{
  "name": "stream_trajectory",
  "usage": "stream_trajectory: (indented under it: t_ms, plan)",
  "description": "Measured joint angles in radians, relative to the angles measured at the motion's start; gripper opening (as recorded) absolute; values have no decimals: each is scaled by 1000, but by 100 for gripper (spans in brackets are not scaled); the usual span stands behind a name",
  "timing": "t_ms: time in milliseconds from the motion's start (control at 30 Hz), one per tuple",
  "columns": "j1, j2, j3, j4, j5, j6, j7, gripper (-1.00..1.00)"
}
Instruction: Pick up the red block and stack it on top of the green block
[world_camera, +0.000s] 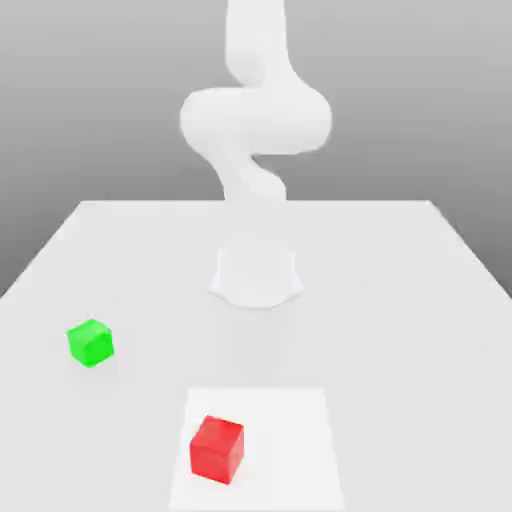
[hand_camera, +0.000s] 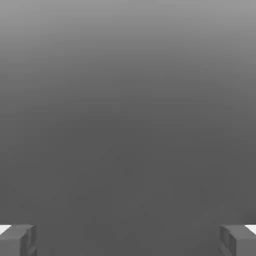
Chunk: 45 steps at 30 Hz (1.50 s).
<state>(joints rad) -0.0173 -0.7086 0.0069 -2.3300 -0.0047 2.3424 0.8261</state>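
Note:
The red block (world_camera: 217, 449) rests on a brighter white square patch (world_camera: 290, 420) near the table's front edge in the exterior view. Off toward the exterior view's left and a bit farther back lies the green block (world_camera: 90, 342), well apart from the red one. In the hand view my gripper (hand_camera: 128, 240) is open: the two grey fingertips (hand_camera: 17, 240) stand far apart at opposite sides, with nothing but grey background between them. The white arm (world_camera: 255, 120) rises from its base (world_camera: 256, 278) behind both blocks.
The white table (world_camera: 400, 300) extends wide around the arm's base, with its far edge behind the arm and side edges slanting outward.

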Motion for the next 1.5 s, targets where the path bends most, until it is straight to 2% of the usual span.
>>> stream_trajectory:
  t_ms: [467,733,900,933,1167,1333,1500]
  plan:
    - [-75,514,12,-168,-26,238,147,0]
    - [-100,803,4,-263,-5,374,203,0]
    - [-99,984,1,-251,-2,515,210,0]
    - [-98,1018,0,-246,-3,544,211,-100]
    - [-99,1026,1,-245,-6,551,213,-100]
    - [-101,871,4,-269,0,419,209,-100]
    - [-227,760,-68,-338,-17,377,40,-100]
